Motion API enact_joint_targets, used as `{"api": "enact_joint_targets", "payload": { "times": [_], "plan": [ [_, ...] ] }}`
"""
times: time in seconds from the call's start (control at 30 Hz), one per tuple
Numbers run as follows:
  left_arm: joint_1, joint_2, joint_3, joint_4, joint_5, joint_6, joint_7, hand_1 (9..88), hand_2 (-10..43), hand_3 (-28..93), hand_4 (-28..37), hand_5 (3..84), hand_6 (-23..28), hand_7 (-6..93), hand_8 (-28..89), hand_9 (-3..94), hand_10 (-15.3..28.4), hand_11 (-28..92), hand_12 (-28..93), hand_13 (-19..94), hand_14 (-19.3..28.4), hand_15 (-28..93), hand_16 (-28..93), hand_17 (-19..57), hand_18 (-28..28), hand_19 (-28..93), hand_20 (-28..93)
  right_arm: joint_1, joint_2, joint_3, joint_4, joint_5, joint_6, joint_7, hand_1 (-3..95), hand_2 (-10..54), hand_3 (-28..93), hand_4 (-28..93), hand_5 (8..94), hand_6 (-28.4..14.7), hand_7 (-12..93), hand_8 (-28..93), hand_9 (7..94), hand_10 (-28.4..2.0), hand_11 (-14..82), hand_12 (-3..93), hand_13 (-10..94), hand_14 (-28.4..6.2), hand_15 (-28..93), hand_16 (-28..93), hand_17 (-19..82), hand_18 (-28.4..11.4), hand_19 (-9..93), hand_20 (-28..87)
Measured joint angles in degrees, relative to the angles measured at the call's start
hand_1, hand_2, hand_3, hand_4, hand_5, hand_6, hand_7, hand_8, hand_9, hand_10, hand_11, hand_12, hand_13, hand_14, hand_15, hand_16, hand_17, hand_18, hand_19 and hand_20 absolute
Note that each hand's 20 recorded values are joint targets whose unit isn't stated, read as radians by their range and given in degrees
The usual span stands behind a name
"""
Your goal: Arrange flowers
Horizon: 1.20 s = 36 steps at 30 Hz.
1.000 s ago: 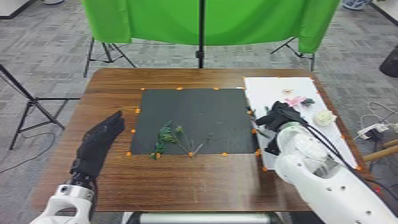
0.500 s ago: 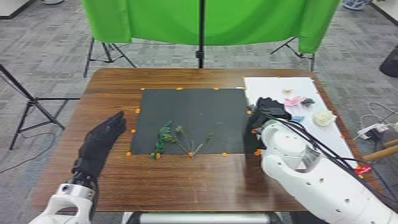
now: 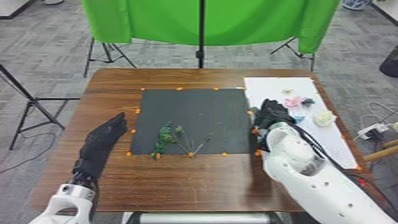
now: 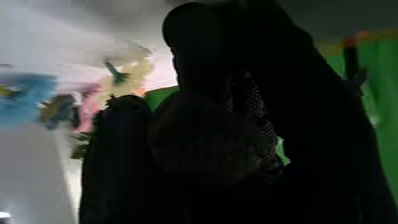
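Note:
My right hand [image 3: 271,114] is over the seam between the dark mat [image 3: 194,107] and the white sheet [image 3: 268,86]; whether it holds anything cannot be made out. Green sprigs [image 3: 164,139] lie at the mat's lower left, with thin stems [image 3: 198,146] beside them. On the sheet are a pink flower [image 3: 293,102], a cream flower [image 3: 324,118] and a light blue flower [image 3: 296,120]. My left hand [image 3: 105,132] is open, straight-fingered, left of the mat. In the right wrist view, beyond my right hand [image 4: 204,145], are the blue flower [image 4: 22,100] and pink flower [image 4: 90,109].
Orange markers [image 3: 191,154] line the mat's edges. A small dark flower [image 3: 307,102] lies beside the pink one, and a small beige one [image 3: 287,91] farther back. The brown table [image 3: 178,182] extends in front of the mat. A green cloth [image 3: 160,22] hangs behind the table.
My right hand has shifted left from over the white sheet to its edge by the mat, uncovering the light blue flower. My left hand stays still.

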<state>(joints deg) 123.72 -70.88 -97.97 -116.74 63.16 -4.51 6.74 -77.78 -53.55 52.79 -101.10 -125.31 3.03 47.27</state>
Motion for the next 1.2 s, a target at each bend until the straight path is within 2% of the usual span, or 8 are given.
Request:
{"api": "enact_joint_targets", "payload": {
  "times": [0.3,0.47,0.77,1.03,1.2],
  "plan": [
    [-0.06,0.00,0.11,0.00,0.00,-0.39,-0.03,23.1,-5.4,66,-22.1,37.5,4.8,2.4,-4,33.5,11.2,4,12,24,15.4,5,5,-1.7,13.2,0,16,-5.79,0.74,6.77,-9.16,6.03,8.78,-2.11,60.0,-9.5,52,5,82.8,-4.2,26,27,91.3,-14.0,42.0,26.1,94,-1.1,66,23,78,-4.3,93,45],
    [-0.10,0.00,0.18,0.02,0.00,-0.50,-0.11,23.0,-5.4,66,-21.9,37.5,4.8,2.4,-4,33.6,11.2,4,12,24,15.5,5,5,-1.7,13.2,0,16,-5.96,0.29,6.82,-12.82,8.50,9.18,-4.62,59.6,-9.5,53,4,82.7,-4.1,27,26,91.4,-14.0,42.0,25.9,94,-1.0,66,23,78,-4.3,93,46],
    [-0.09,-0.19,0.30,0.03,0.04,-1.24,-0.34,23.0,-5.6,66,-21.8,37.3,4.8,2.3,-4,33.3,11.0,4,12,24,15.4,5,5,-1.8,13.2,0,16,-8.15,-1.99,4.44,-12.98,8.40,7.33,-5.67,59.7,-9.5,52,3,82.4,-4.0,27,26,90.7,-13.8,42.3,26.0,94,-1.0,66,23,78,-4.2,93,46],
    [-0.20,-0.26,0.44,0.14,0.06,-2.36,-0.46,22.8,-5.7,66,-21.8,37.1,4.9,2.0,-4,32.9,11.0,4,12,24,15.4,5,5,-1.9,13.2,0,16,-8.09,-3.69,0.47,-10.48,7.90,7.28,-6.76,58.9,-9.5,52,3,82.0,-4.0,28,25,90.2,-13.4,42.4,26.0,94,-1.1,65,24,77,-4.0,93,46],
    [-0.45,-0.26,0.56,0.20,0.11,-2.62,-0.61,22.7,-5.8,66,-21.7,36.9,4.9,1.9,-4,32.8,11.0,4,12,24,15.5,5,5,-2.0,13.2,0,16,-7.94,-4.08,0.27,-9.88,7.06,7.29,-7.33,58.6,-9.5,41,6,81.2,-4.2,27,25,89.1,-13.2,42.3,26.3,94,-1.2,63,26,76,-3.7,93,44]
  ]
}}
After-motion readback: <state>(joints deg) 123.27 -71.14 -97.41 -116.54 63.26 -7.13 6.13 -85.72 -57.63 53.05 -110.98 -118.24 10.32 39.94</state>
